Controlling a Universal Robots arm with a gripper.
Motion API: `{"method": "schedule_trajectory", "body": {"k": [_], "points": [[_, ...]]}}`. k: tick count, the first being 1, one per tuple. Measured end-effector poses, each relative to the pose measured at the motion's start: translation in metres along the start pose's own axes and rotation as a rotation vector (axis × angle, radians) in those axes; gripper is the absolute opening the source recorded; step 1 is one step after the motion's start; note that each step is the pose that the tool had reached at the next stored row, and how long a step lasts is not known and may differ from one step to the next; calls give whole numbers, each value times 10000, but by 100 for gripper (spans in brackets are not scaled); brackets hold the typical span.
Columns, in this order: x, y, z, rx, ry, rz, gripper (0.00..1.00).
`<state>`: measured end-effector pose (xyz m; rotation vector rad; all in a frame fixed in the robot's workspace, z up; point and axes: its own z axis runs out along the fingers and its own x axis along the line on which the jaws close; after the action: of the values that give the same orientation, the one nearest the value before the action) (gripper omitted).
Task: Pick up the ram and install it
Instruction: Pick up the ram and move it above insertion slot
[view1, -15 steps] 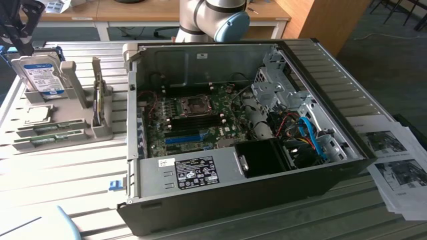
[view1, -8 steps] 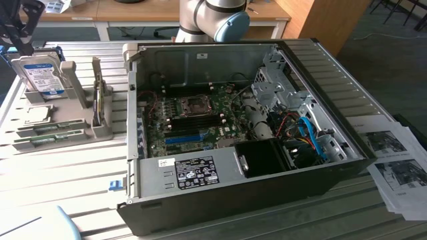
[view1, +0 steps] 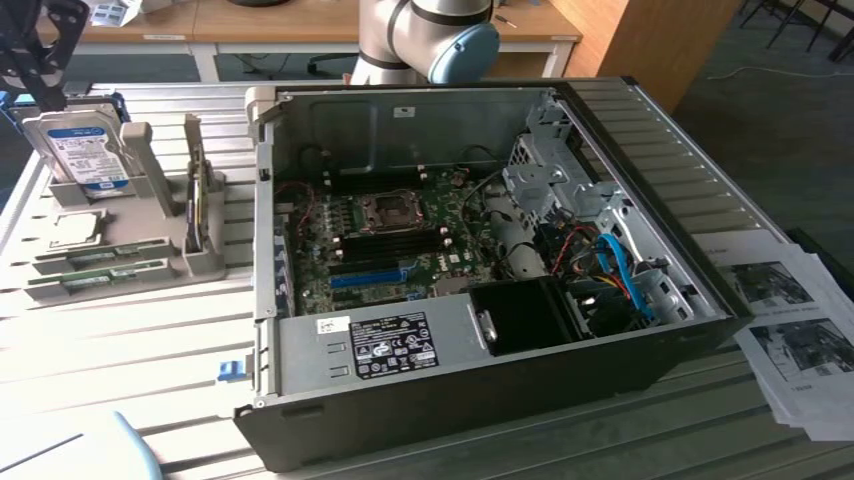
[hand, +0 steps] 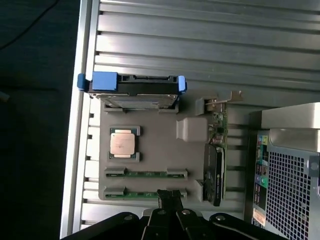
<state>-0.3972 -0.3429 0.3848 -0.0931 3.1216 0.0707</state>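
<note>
Two ram sticks, narrow green boards, lie side by side in slots of a grey holder tray (hand: 155, 150): one (hand: 146, 173) and one (hand: 135, 193) in the wrist view. The exterior view shows both at its left, one ram stick (view1: 100, 262) and the other (view1: 96, 284). My gripper (hand: 170, 195) hangs above the tray, its dark fingers shut with nothing between them, and their tips overlap the end of the nearer ram stick. From the exterior view, the gripper (view1: 48, 98) sits high above the tray's far end. The open computer case (view1: 467, 360) shows the motherboard (view1: 387, 240) with its dark memory slots.
The tray also holds a hard drive (hand: 134, 89) in blue brackets, a square silver processor (hand: 124, 143) and an expansion card (hand: 216, 155) standing on edge. The case stands close beside the tray. Printed sheets (view1: 801, 330) lie at the exterior view's right. The arm's base (view1: 427, 40) is behind the case.
</note>
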Motion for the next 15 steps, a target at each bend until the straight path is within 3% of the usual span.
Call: {"method": "schedule_trajectory", "body": {"k": [15], "points": [[0,0,4,-42,97,-2183,9]]}}
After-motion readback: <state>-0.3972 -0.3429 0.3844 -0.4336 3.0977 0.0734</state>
